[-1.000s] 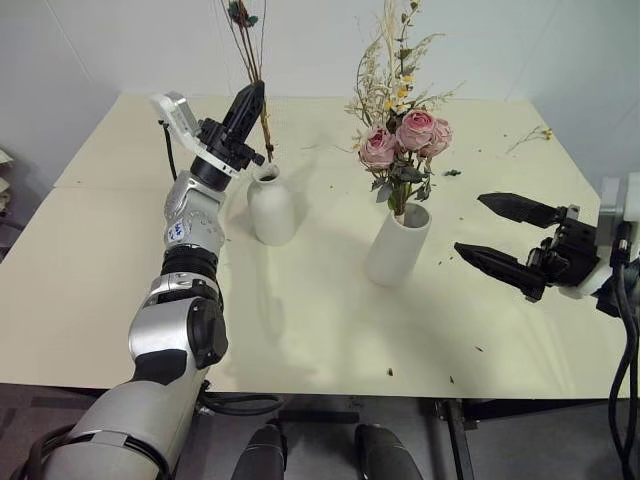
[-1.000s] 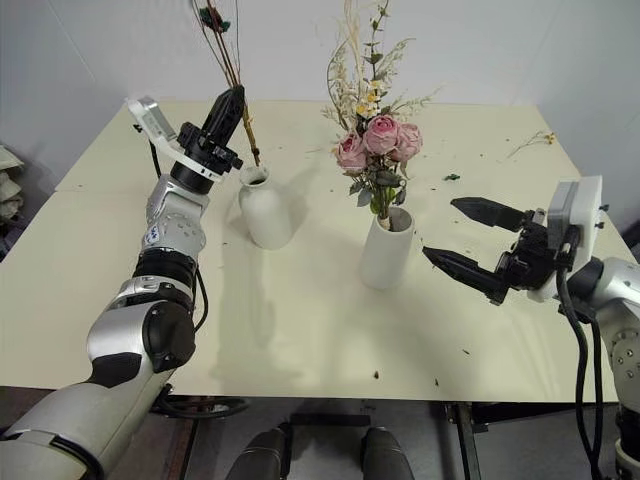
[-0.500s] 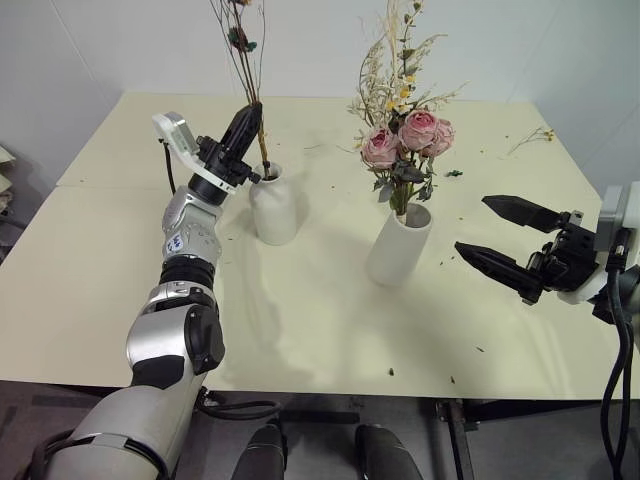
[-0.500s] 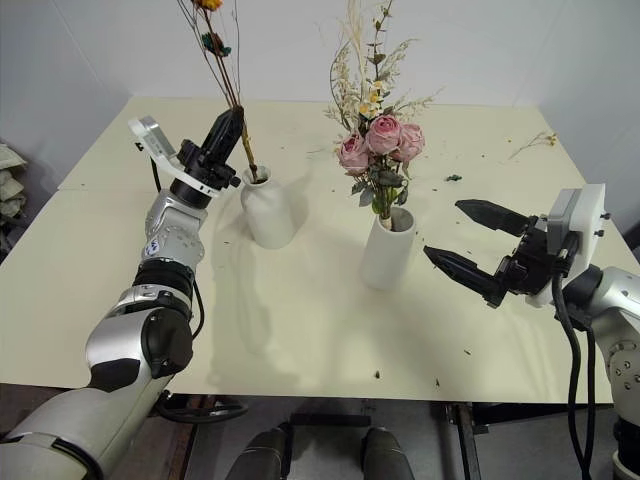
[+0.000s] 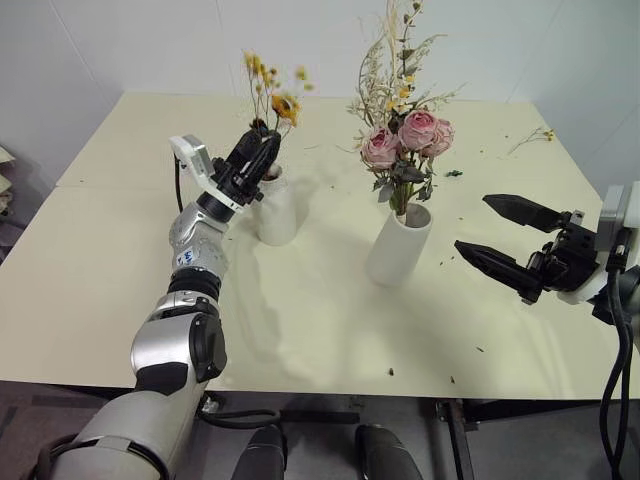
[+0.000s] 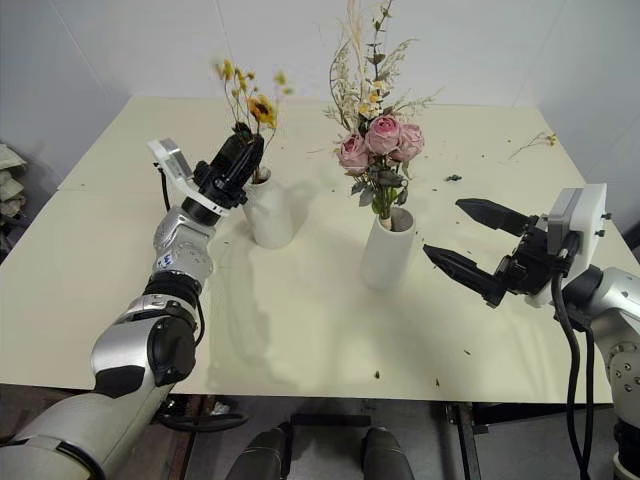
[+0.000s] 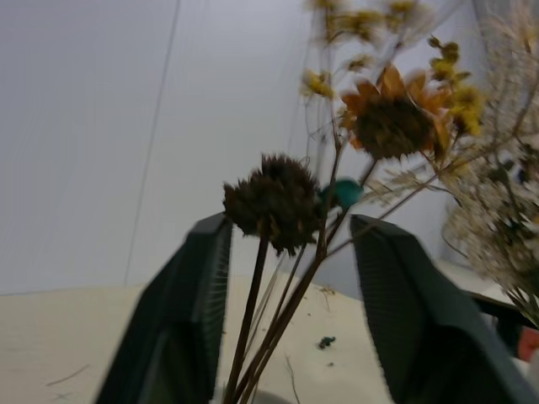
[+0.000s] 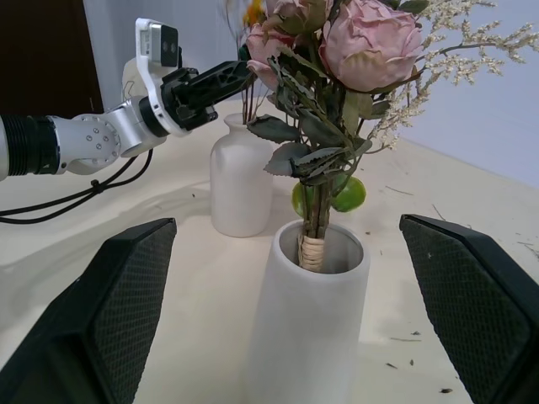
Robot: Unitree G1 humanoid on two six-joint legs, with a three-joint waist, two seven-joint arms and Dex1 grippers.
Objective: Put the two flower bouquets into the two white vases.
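The small spray of yellow-orange blooms stands with its brown stems in the short white bottle vase. My left gripper is at the vase's neck, open. In the left wrist view the stems rise in the gap between its two fingers without being pinched. The pink rose bouquet stands upright in the taller white vase at mid-table. My right gripper hovers open to the right of that vase, holding nothing. The right wrist view faces the tall vase.
The cream table carries loose twigs at its far right corner. Small green and brown crumbs are scattered around the vases. A white wall runs behind the table's far edge.
The yellow spray has sunk down into the bottle vase, its blooms now much lower. My left gripper came down with it and opened. The right gripper stayed put.
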